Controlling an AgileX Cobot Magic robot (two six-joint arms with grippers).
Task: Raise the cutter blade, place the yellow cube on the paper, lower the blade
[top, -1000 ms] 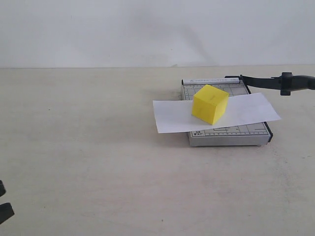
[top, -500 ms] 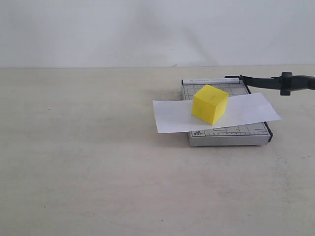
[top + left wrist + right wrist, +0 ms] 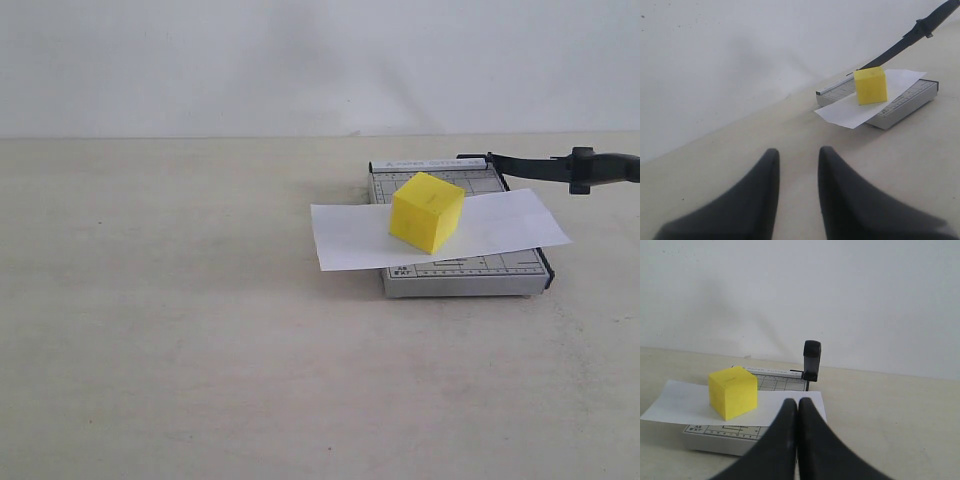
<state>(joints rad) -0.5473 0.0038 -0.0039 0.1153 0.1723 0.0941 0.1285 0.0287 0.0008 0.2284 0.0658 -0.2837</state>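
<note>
The yellow cube [image 3: 427,212] rests on the white paper [image 3: 350,238], which lies across the grey cutter base [image 3: 465,282]. The cutter blade [image 3: 540,166] is raised, its black handle end pointing off to the right. Neither gripper shows in the exterior view. In the left wrist view my left gripper [image 3: 799,152] is open and empty, well away from the cube [image 3: 870,85], paper [image 3: 840,111] and blade [image 3: 920,31]. My right gripper [image 3: 797,402] is shut with nothing in it, well back from the paper [image 3: 675,402] and cube [image 3: 733,392] and facing the blade handle [image 3: 812,360].
The cutter sits on a beige tabletop [image 3: 180,320] with a plain white wall [image 3: 300,60] behind it. The paper overhangs the base on both sides.
The left gripper's fingertips, seen at the lower left corner of the exterior view a second ago, have left that view. Cube, paper and blade have not moved.
</note>
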